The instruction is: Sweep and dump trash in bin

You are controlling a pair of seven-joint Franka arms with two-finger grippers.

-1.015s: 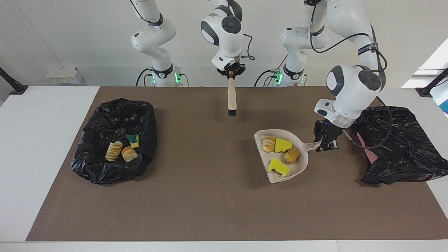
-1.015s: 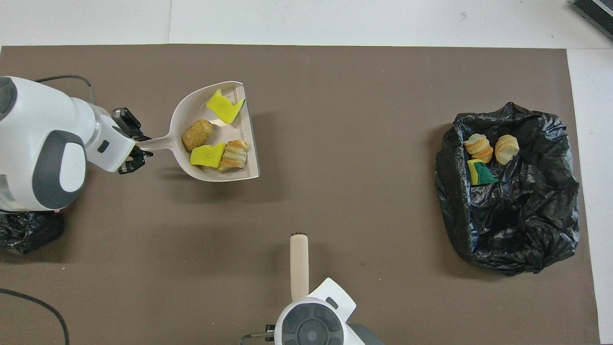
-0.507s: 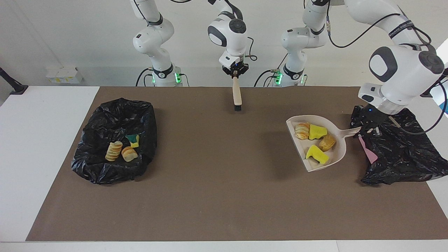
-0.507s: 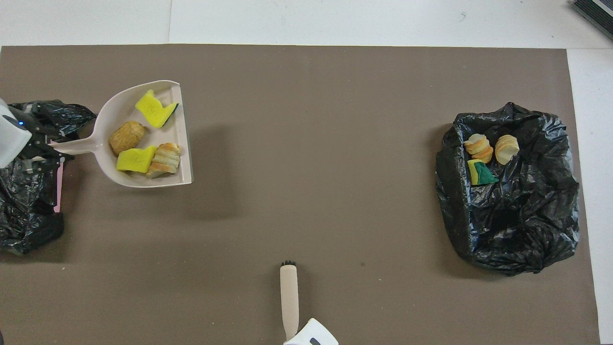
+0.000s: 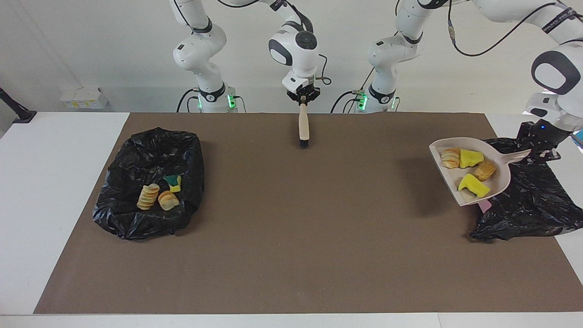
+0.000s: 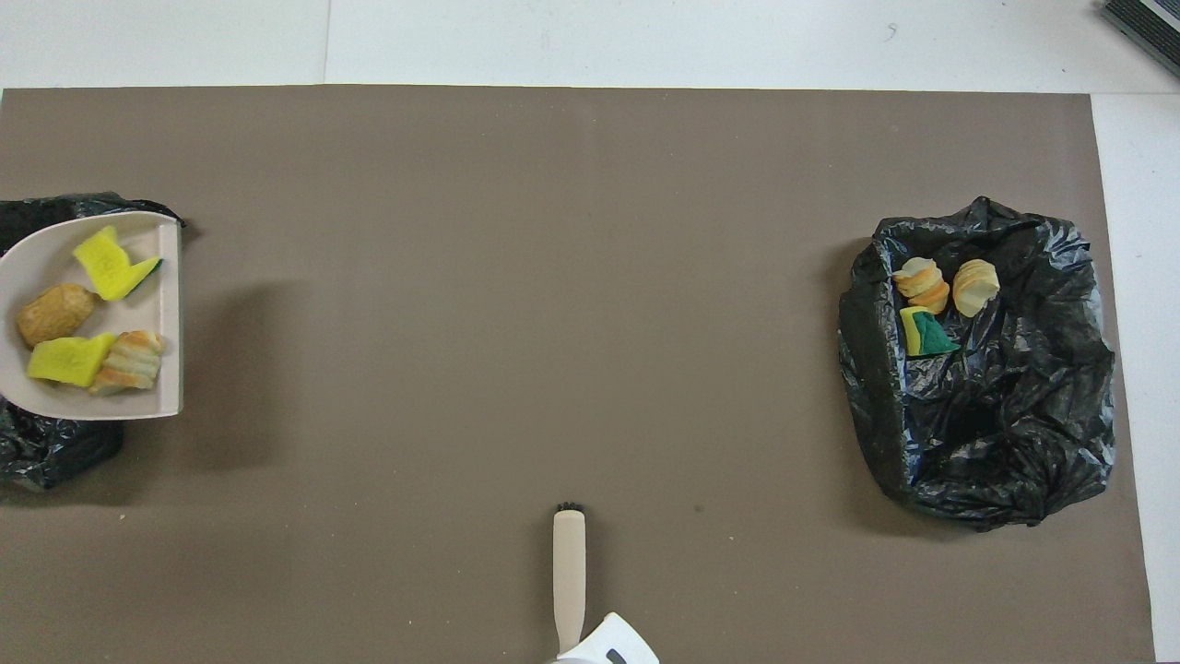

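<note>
My left gripper (image 5: 539, 151) is shut on the handle of the beige dustpan (image 5: 502, 180) and holds it in the air, over the edge of the black-bag bin (image 5: 528, 205) at the left arm's end of the table. The dustpan (image 6: 138, 304) carries trash: two yellow sponge chunks (image 5: 470, 158) (image 5: 473, 186) and two golden-brown bread pieces (image 5: 450, 158) (image 5: 484, 170). In the overhead view the left gripper is out of frame. My right gripper (image 5: 303, 97) is shut on the beige brush (image 5: 303, 127), which hangs bristles down near the robots' edge of the mat.
A second black-bag bin (image 5: 136, 223) stands at the right arm's end of the table and holds two bread pieces (image 5: 148, 196) and a yellow-green sponge (image 5: 173, 182). It also shows in the overhead view (image 6: 996, 443). A brown mat (image 5: 291, 218) covers the table.
My left gripper has carried the dustpan toward the left arm's end of the table and up, from over the mat to over the bin's edge. The right gripper drew the brush back toward the robots.
</note>
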